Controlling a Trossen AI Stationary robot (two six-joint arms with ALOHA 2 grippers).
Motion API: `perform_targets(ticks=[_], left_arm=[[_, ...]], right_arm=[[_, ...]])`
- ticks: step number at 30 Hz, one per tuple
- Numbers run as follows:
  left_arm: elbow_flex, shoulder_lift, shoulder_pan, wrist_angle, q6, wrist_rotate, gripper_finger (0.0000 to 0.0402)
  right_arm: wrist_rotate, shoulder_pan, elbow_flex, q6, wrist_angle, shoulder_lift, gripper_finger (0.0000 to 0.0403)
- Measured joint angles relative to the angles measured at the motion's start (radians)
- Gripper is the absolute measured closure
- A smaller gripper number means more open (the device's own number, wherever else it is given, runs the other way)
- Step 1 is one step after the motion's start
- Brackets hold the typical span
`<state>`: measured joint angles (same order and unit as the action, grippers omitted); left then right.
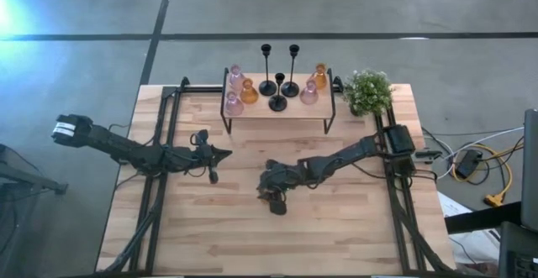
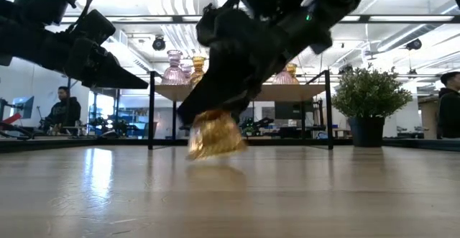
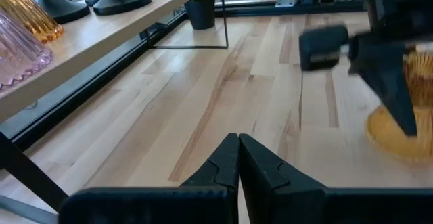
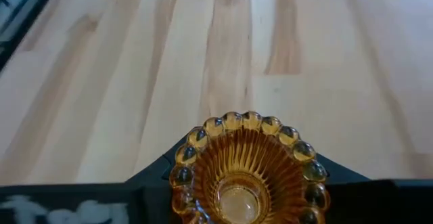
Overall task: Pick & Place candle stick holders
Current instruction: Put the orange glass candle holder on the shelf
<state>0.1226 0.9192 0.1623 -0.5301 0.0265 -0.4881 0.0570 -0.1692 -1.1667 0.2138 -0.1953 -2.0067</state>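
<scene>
My right gripper [image 1: 273,197] is shut on an amber glass candle stick holder [image 2: 214,134] low over the table's middle. The holder also shows in the right wrist view [image 4: 247,173] and the left wrist view [image 3: 400,126]. My left gripper [image 1: 220,154] is shut and empty, above the table left of centre, its fingertips together [image 3: 238,141]. A raised wooden shelf [image 1: 277,112] at the far middle carries three pink glass holders [image 1: 233,103], two amber ones [image 1: 248,90] and three black stemmed ones [image 1: 278,93], all standing on their bases. My right gripper has the amber holder pinched between its two fingers [image 4: 160,171], one on each side of its body above the beaded flared base [image 4: 233,122]. The fingers slant down from the table's right. The holder is slightly tilted, base lowest; whether it touches the table, I cannot tell.
A small green plant in a dark pot [image 1: 368,90] stands at the far right beside the shelf. Black frame rails [image 1: 160,144] run along the table's left and right sides. People sit in the room beyond the table [image 2: 65,108]. Bare wood lies toward the near edge [image 1: 277,244].
</scene>
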Motion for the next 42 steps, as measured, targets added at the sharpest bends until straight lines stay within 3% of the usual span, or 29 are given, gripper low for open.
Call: perform_targets(ticks=[6, 13, 17, 21, 30, 42], left_arm=[[0.0, 0.001, 0.0, 0.008, 0.0, 0.0, 0.0388], [0.0, 0.0, 0.0, 0.013, 0.0, 0.0, 0.0388], [0.0, 0.001, 0.0, 0.017, 0.0, 0.0, 0.0388], [0.0, 0.001, 0.0, 0.019, 0.0, 0.0, 0.0388], [0.0, 0.001, 0.0, 0.024, 0.0, 0.0, 0.0388], [0.0, 0.001, 0.0, 0.031, 0.0, 0.0, 0.0387]], right_arm=[[-0.081, 0.001, 0.009, 0.012, 0.134, 0.157, 0.0275], [-0.427, 0.005, 0.024, 0.012, 0.411, 0.363, 0.0275], [-0.526, 0.027, 0.079, 0.049, 0.442, 0.478, 0.0275], [-0.558, 0.073, 0.16, 0.131, 0.431, 0.608, 0.0275], [-0.558, 0.244, 0.245, 0.123, 0.418, 0.821, 0.0275], [-0.398, 0.43, 0.331, 0.043, 0.371, 0.91, 0.0275]])
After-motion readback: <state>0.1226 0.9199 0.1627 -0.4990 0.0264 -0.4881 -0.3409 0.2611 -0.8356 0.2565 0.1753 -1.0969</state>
